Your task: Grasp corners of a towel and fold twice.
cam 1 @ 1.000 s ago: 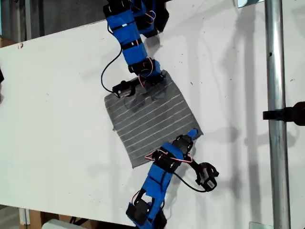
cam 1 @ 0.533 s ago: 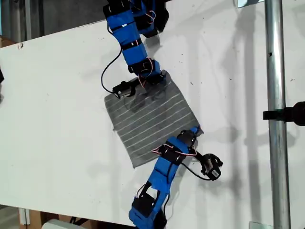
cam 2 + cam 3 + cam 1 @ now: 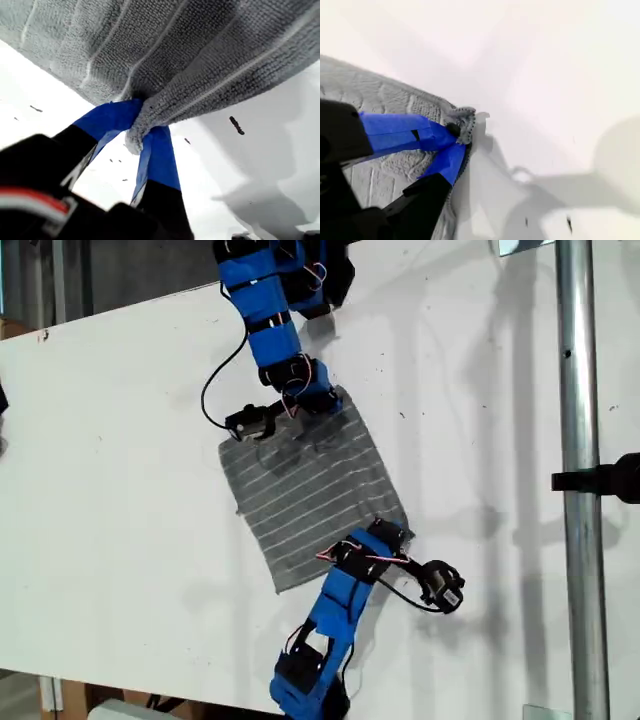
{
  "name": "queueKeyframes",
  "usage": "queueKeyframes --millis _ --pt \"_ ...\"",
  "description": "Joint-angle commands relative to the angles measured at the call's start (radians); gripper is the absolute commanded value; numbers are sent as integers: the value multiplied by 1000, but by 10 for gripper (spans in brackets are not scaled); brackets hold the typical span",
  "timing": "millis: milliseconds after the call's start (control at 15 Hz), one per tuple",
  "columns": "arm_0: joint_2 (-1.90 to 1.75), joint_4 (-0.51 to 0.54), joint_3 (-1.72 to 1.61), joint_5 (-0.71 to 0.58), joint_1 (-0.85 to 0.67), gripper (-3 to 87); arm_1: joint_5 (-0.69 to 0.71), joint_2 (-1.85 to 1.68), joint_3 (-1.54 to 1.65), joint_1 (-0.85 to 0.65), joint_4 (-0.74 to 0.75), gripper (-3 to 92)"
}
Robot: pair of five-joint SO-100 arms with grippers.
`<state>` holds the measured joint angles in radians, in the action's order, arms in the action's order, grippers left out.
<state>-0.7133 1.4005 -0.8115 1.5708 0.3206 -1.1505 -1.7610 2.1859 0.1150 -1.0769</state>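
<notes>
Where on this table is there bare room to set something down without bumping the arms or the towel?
The white table is bare across the exterior view's left, from its edge to the towel. Another bare strip runs between the towel and the metal pole. The middle is crowded: my first gripper and my second gripper each pinch a towel corner.

White table — metal pole at the exterior view's right.

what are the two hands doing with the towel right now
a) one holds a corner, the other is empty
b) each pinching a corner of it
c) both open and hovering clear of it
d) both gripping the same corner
b: in the wrist views my first hand and my second hand each have blue fingers closed on a separate bunched corner of the grey striped towel.
</notes>
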Motion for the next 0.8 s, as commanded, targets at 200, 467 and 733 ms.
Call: queueKeyframes --millis 200,467,733 --pt "-410 244 -52 -64 44 -29 -23 -325 -120 141 -152 -1" --pt "-434 239 -51 -37 94 -29 -52 -318 -183 235 -144 -1" --pt "-643 250 -308 -222 -206 -29 199 -342 -258 -106 -158 -1"
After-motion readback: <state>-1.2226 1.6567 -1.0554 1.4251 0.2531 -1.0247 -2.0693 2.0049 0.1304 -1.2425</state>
